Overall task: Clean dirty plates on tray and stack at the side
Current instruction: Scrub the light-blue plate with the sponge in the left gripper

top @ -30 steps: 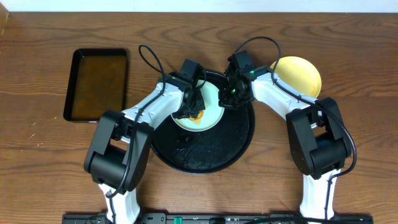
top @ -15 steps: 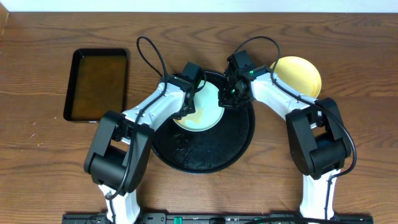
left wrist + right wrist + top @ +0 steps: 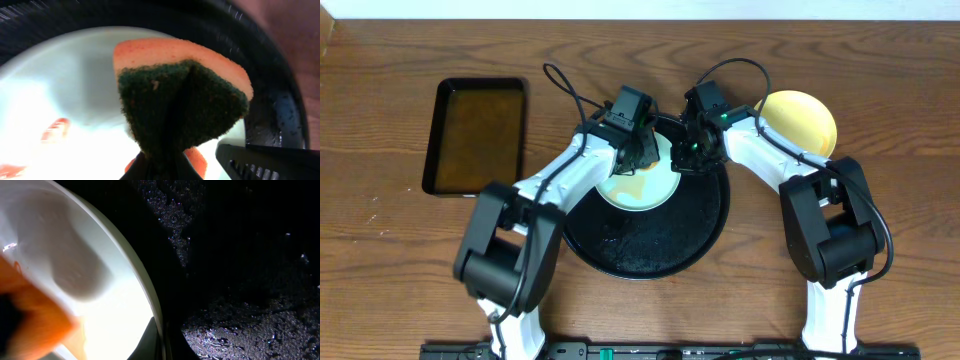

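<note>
A pale blue-white plate (image 3: 648,190) lies on the far part of the large round black tray (image 3: 660,245), with faint orange smears still on it (image 3: 55,131). My left gripper (image 3: 634,148) is shut on an orange sponge with a green scouring side (image 3: 185,100) and presses it on the plate's far part. My right gripper (image 3: 692,155) is shut on the plate's right rim (image 3: 162,342), one finger inside and one outside. A pale yellow plate (image 3: 802,120) sits on the table to the right, off the tray. A third plate is not in view.
A small rectangular black tray (image 3: 475,135) lies on the wooden table at the far left. The round tray's floor is wet and speckled (image 3: 250,305). Both arms meet over the tray's far half.
My left gripper has swept the sponge from the plate's middle toward its far edge. The orange smear in the plate's middle is still there. The right gripper has not moved.
</note>
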Robot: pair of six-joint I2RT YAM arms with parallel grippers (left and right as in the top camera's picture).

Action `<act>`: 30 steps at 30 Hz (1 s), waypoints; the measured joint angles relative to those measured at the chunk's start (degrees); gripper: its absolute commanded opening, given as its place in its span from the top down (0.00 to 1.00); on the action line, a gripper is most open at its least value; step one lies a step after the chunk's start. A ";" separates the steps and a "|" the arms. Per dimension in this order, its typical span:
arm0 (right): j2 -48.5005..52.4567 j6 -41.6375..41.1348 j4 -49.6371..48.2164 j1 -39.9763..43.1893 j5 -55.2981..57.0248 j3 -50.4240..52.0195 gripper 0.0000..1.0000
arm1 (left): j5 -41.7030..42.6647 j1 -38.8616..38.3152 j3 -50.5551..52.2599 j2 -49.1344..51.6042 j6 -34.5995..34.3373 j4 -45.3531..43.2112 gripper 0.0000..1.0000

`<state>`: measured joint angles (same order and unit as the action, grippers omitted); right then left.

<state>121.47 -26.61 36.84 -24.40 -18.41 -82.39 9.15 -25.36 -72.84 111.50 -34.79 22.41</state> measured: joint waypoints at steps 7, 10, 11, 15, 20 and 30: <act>-0.02 0.00 0.02 -0.04 0.15 -0.02 0.99 | 1.88 0.59 -0.17 3.21 -0.26 -0.28 0.92; 0.00 0.00 0.09 -0.04 0.17 -0.04 0.99 | 1.01 0.61 -0.48 3.21 0.42 0.90 0.92; 0.00 0.00 0.11 -0.04 0.20 -0.07 0.99 | 0.39 0.66 -0.68 3.21 0.55 1.81 0.93; -0.02 -0.02 0.13 -0.07 0.20 -0.07 0.99 | -3.91 1.75 -1.84 3.17 0.76 7.48 0.92; 0.00 -0.02 0.13 -0.04 0.20 -0.07 0.99 | -9.22 4.42 -2.14 2.69 1.90 12.39 0.93; 0.00 -0.13 0.13 -0.07 0.20 -0.07 0.99 | -13.81 5.31 -0.70 -2.75 3.67 14.67 0.92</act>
<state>121.47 -26.74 36.97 -24.47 -18.22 -82.46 -4.67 -20.05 -73.54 108.75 -31.11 37.08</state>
